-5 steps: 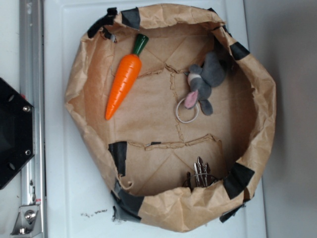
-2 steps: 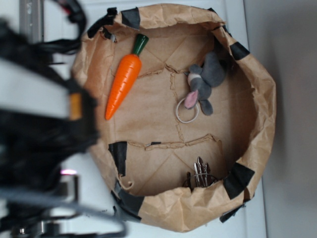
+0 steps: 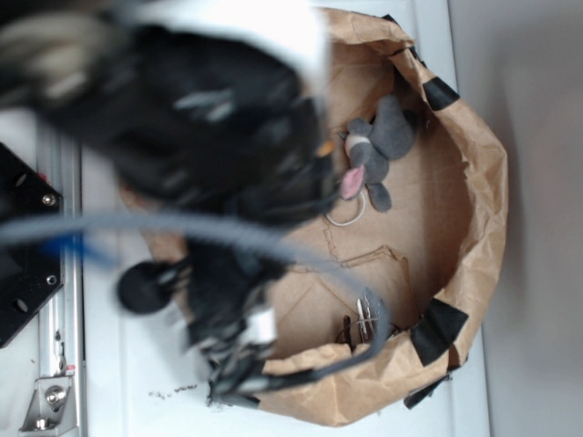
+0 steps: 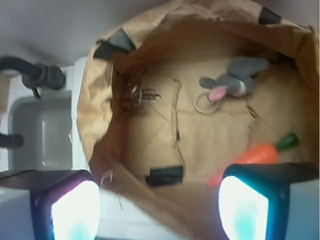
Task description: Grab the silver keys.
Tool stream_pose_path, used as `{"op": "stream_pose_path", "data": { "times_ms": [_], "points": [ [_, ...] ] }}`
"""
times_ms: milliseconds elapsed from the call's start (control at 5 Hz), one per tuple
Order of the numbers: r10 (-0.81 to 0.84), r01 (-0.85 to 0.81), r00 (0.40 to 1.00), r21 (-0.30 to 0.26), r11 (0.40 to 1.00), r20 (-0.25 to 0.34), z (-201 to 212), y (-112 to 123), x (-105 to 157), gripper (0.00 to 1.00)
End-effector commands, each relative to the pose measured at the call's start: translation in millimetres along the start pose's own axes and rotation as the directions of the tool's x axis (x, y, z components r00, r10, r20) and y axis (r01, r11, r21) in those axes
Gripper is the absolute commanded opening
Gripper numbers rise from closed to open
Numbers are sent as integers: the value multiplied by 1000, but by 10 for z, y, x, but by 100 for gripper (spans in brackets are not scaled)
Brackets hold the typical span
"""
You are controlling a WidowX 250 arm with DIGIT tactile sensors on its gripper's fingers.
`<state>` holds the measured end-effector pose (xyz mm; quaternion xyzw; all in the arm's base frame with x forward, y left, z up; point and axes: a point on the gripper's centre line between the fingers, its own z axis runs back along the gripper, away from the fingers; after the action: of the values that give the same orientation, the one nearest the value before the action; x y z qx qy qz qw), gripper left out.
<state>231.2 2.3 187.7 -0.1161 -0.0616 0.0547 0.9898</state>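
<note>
The silver keys (image 3: 367, 319) lie inside the brown paper bag (image 3: 483, 182) against its lower wall, partly crossed by a grey cable. In the wrist view the keys (image 4: 140, 92) are a small dark metal bunch at the bag's far left. My gripper (image 4: 157, 212) is open and empty, with its two glowing fingertips (image 4: 75, 210) wide apart over the bag's near rim (image 4: 95, 100), well short of the keys. In the exterior view my arm (image 3: 209, 146) is a blurred dark mass over the bag's upper left.
A grey plush bunny (image 3: 378, 146) with a white ring (image 3: 346, 211) lies at the bag's upper right and shows in the wrist view (image 4: 235, 80). An orange carrot (image 4: 257, 154) is partly behind my right finger. Black robot base (image 3: 23, 246) and metal rail (image 3: 59, 364) stand at the left.
My arm has swept in from the left and now covers the bag's upper left and the carrot. The keys, bunny and ring have not moved.
</note>
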Motion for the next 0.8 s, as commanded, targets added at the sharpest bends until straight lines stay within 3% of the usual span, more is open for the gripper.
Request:
{"op": "stream_pose_path", "data": {
  "times_ms": [0, 200, 600],
  "points": [
    [29, -27, 1000, -189, 982, 8, -358, 396, 122, 100],
    [16, -6, 998, -187, 982, 52, -328, 338, 146, 100],
    [16, -6, 998, -187, 982, 52, -328, 338, 146, 100]
  ]
}}
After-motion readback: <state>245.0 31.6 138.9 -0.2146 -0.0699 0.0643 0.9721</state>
